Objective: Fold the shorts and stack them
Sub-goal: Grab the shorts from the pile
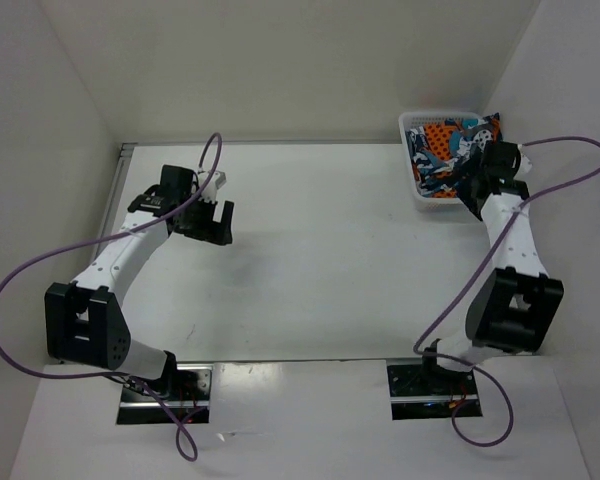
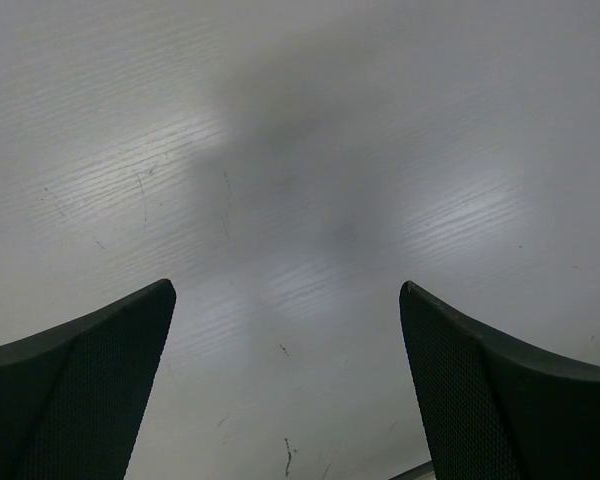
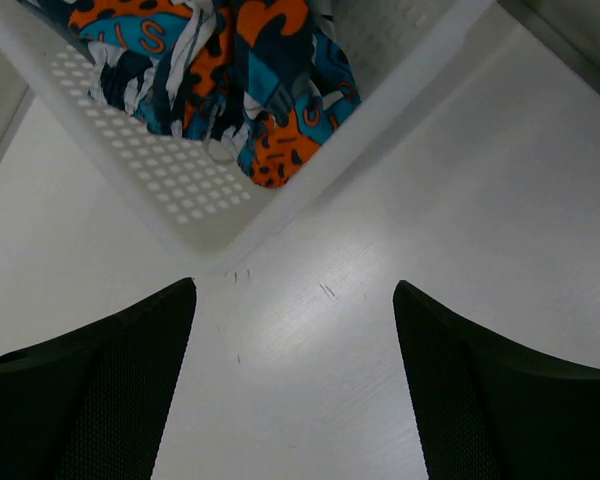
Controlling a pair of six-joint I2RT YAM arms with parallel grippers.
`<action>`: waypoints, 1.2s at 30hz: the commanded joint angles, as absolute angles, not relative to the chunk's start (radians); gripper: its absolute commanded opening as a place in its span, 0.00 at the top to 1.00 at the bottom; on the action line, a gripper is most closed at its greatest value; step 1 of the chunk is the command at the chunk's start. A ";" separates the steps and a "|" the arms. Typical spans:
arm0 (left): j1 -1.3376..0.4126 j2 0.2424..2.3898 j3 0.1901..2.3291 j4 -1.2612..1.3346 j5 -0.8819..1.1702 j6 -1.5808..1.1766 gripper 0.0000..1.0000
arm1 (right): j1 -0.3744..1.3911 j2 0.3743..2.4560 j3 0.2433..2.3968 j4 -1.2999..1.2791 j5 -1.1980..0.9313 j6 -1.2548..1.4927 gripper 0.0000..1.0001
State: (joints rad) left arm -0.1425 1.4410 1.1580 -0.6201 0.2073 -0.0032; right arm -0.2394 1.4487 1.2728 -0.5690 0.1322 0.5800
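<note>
Right wrist: shorts (image 3: 230, 70) in basket (image 3: 180, 190), ahead of right tool (image 3: 295, 288).

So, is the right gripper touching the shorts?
Apart. Right wrist view: the right gripper hangs over bare table; the shorts lie beyond, in the basket.

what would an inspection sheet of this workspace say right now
surface: white table, bare in the middle, a few faint scratches
job's things: shorts bunched in the mesh basket at the far right corner; none laid out or stacked on the table
clutter: nothing seen
hands: left hand open and empty over bare table; right hand open and empty, just short of the basket
cables: purple cables hang in loops off both arms
surroundings: plain white walls on three sides
</note>
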 commanded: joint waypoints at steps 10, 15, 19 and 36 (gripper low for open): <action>-0.140 1.396 1.169 -0.629 0.216 0.000 0.00 | -0.249 1.874 1.647 -0.500 0.043 0.637 0.35; -0.140 1.405 1.169 -0.629 0.216 0.000 0.00 | -0.227 1.985 1.775 -0.509 0.043 0.637 0.41; -0.140 1.414 1.178 -0.629 0.216 0.000 0.00 | -0.206 2.085 1.876 -0.560 0.077 0.637 0.40; -0.140 1.425 1.206 -0.667 0.227 0.000 0.00 | -0.121 2.042 2.034 -0.606 0.195 0.658 1.00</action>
State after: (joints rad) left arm -0.1425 1.4273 1.1603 -0.6575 0.2073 -0.0032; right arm -0.1528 2.1815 1.9469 -0.6064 0.1471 0.6643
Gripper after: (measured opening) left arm 0.995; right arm 0.008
